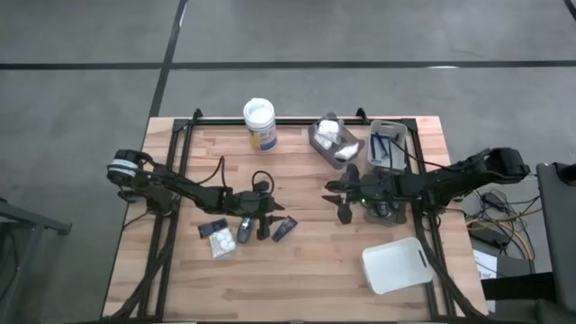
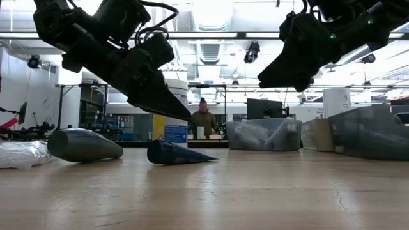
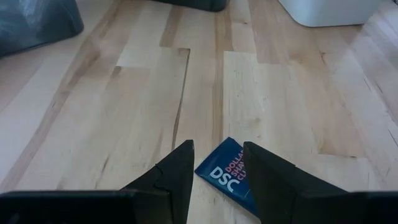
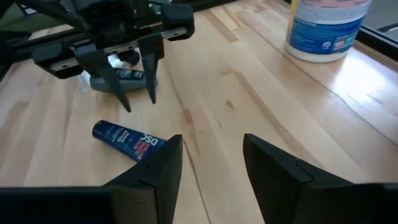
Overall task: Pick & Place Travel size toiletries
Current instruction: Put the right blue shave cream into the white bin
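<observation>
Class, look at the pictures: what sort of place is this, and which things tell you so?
Probably a robotics lab or workshop: two robot arms over a wooden table, ceiling strip lights, and a person at benches behind.

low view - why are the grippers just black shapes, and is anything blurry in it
Low view: bright ceiling lights behind backlight both grippers, left gripper and right gripper, into near silhouettes; the blue tube on the table is fairly sharp, while the nearest wood is soft.

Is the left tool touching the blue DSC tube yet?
Apart. The right wrist view shows the open left tool hanging clear above the table, the blue DSC tube lying beside it.
</observation>
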`<act>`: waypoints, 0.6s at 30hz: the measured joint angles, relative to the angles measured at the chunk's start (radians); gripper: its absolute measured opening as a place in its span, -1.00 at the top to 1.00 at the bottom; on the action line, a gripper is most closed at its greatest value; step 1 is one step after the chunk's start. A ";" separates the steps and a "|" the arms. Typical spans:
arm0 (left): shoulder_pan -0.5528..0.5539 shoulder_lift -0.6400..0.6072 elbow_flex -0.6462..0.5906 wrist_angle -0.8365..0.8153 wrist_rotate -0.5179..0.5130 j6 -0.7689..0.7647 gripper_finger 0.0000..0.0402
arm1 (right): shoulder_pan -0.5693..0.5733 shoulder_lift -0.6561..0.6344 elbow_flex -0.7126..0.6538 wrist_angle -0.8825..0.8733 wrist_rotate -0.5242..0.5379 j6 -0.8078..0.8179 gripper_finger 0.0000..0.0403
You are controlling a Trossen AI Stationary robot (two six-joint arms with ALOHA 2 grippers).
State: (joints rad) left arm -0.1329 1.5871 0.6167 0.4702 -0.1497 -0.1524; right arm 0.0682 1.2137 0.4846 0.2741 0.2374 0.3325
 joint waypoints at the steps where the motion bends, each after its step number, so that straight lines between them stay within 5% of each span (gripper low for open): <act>1: 0.000 0.000 0.000 0.000 0.000 0.000 0.28 | 0.003 0.000 -0.001 0.000 0.000 0.000 0.21; 11: -0.011 0.002 0.000 0.000 0.013 -0.002 0.27 | 0.018 0.000 -0.001 0.003 0.000 0.053 0.38; 18: -0.065 0.028 0.000 0.000 0.014 -0.022 0.08 | 0.056 0.000 -0.001 0.017 -0.001 0.080 0.49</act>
State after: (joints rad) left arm -0.1981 1.6153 0.6167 0.4702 -0.1356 -0.1739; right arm 0.1241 1.2137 0.4832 0.2912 0.2366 0.4130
